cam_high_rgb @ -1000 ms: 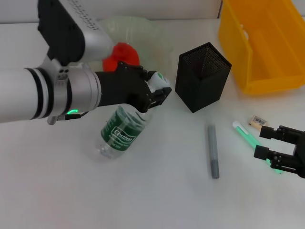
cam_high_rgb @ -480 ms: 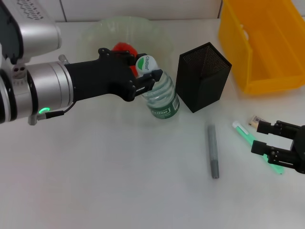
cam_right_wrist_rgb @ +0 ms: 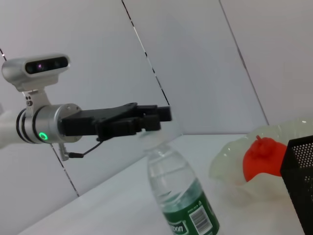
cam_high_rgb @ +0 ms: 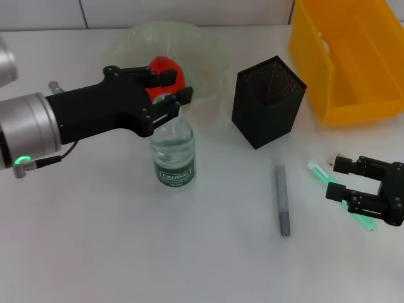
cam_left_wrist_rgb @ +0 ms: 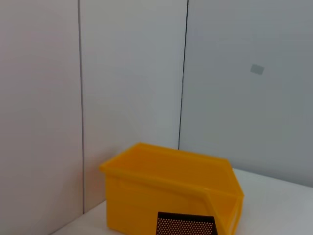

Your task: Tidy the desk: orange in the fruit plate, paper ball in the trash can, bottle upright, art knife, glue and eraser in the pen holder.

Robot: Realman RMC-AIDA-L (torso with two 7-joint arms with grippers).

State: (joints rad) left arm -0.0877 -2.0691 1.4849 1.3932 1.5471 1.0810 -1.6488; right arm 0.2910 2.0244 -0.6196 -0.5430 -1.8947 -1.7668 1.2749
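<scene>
The bottle (cam_high_rgb: 173, 154) stands upright on the table in front of the fruit plate (cam_high_rgb: 126, 39). My left gripper (cam_high_rgb: 168, 96) is part open just above its capped top, which is hidden in the head view. The right wrist view shows the left gripper (cam_right_wrist_rgb: 152, 119) just above the bottle (cam_right_wrist_rgb: 182, 196). The orange (cam_high_rgb: 165, 67) lies in the fruit plate. My right gripper (cam_high_rgb: 339, 180) is open low over the glue (cam_high_rgb: 317, 170) near the right edge. The eraser (cam_high_rgb: 337, 156) peeks out behind it. The art knife (cam_high_rgb: 281, 199) lies in front of the pen holder (cam_high_rgb: 268, 101).
The trash can (cam_high_rgb: 353, 60) stands at the back right, with a small white thing (cam_high_rgb: 325, 44) inside. The left wrist view shows the trash can (cam_left_wrist_rgb: 171, 183) and the pen holder's top (cam_left_wrist_rgb: 186, 226). The right wrist view shows the orange (cam_right_wrist_rgb: 261, 156) and plate (cam_right_wrist_rgb: 227, 164).
My left gripper has turned the bottle from lying tilted to standing upright and left it in front of the plate. My right gripper has edged left over the glue.
</scene>
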